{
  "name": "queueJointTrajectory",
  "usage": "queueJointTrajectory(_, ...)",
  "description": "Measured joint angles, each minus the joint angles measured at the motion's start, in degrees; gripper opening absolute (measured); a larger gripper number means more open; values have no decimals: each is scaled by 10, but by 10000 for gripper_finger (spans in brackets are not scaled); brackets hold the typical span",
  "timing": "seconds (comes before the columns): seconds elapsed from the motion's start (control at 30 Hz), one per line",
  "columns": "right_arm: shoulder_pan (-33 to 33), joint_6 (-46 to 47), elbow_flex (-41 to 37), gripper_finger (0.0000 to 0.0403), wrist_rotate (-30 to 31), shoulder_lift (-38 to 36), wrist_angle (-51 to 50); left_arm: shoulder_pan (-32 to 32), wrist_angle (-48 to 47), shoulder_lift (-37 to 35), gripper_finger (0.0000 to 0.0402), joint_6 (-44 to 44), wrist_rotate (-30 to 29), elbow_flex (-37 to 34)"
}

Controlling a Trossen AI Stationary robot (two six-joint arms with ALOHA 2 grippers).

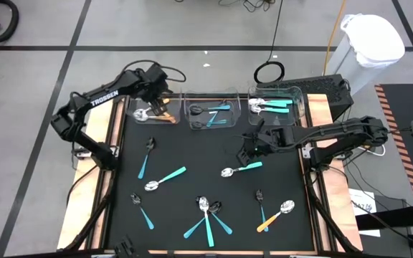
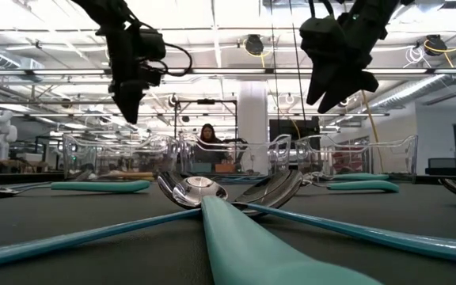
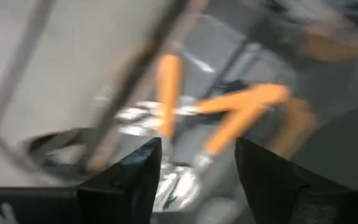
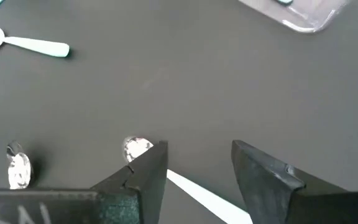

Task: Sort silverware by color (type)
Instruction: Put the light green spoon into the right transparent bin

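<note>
left gripper [image 1: 156,107] above the leftmost clear bin [image 1: 138,104], fingers spread, nothing pinched; orange-handled spoons [image 3: 229,115] lie in the bin beneath it. right gripper [image 1: 248,152] hangs over the black mat [image 1: 192,190] just beside a silver spoon with teal handle [image 1: 241,169], fingers apart, empty. middle bin [image 1: 211,111] and right bin [image 1: 274,104] hold teal-handled spoons. more spoons lie scattered across the mat, including an orange-handled one [image 1: 275,217] near the front.

L arm bent at far left, left claw [image 1: 158,104] open, R arm reaching inward, right claw [image 1: 247,152] part-open, empty
</note>
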Motion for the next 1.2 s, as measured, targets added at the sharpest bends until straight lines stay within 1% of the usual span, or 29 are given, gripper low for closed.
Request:
queueJointTrajectory(0.13, 0, -40, 0, 173, -3, 0, 3, -31, -16, -7, 209, -17, 102, 0)
queueJointTrajectory(0.2, 0, -45, 0, 173, -10, 0, 7, -54, -17, -6, 210, -17, 131, -4)
queueJointTrajectory(0.3, 0, -51, 0, 173, -57, 0, 5, -88, -4, -6, 210, -11, 167, -23)
queueJointTrajectory(0.37, 1, -41, 0, 170, -85, 0, -14, -113, 8, -5, 210, -2, 184, -42)
queueJointTrajectory(0.43, 8, -14, 0, 164, -109, 0, -56, -136, 30, -5, 210, -4, 187, -59)
queueJointTrajectory(0.47, 13, 5, 0, 162, -110, 0, -82, -147, 45, -5, 210, -15, 188, -67)
queueJointTrajectory(0.6, 36, 59, 0, 153, -92, 0, -179, -190, 102, -5, 210, -56, 188, -91)
queueJointTrajectory(0.67, 47, 51, 0, 151, -91, 0, -215, -212, 144, -5, 210, -63, 188, -101)
queueJointTrajectory(0.73, 61, 44, 0, 151, -93, 0, -249, -231, 165, -5, 210, -72, 188, -107)
queueJointTrajectory(0.8, 81, 48, 0, 151, -95, 0, -283, -246, 191, -5, 210, -78, 189, -109)
queueJointTrajectory(0.9, 111, 64, 0, 151, -98, 0, -309, -261, 210, -5, 210, -78, 183, -110)
queueJointTrajectory(0.97, 131, 58, 0, 151, -84, 0, -323, -269, 219, -5, 210, -78, 182, -110)
queueJointTrajectory(1.03, 151, 32, 0, 151, -39, 0, -331, -272, 226, -5, 210, -78, 181, -110)
queueJointTrajectory(1.13, 173, -52, 0, 150, 47, 0, -308, -274, 237, -5, 210, -78, 179, -110)
queueJointTrajectory(1.2, 175, -137, 0, 150, 80, 0, -267, -275, 249, -5, 210, -77, 176, -110)
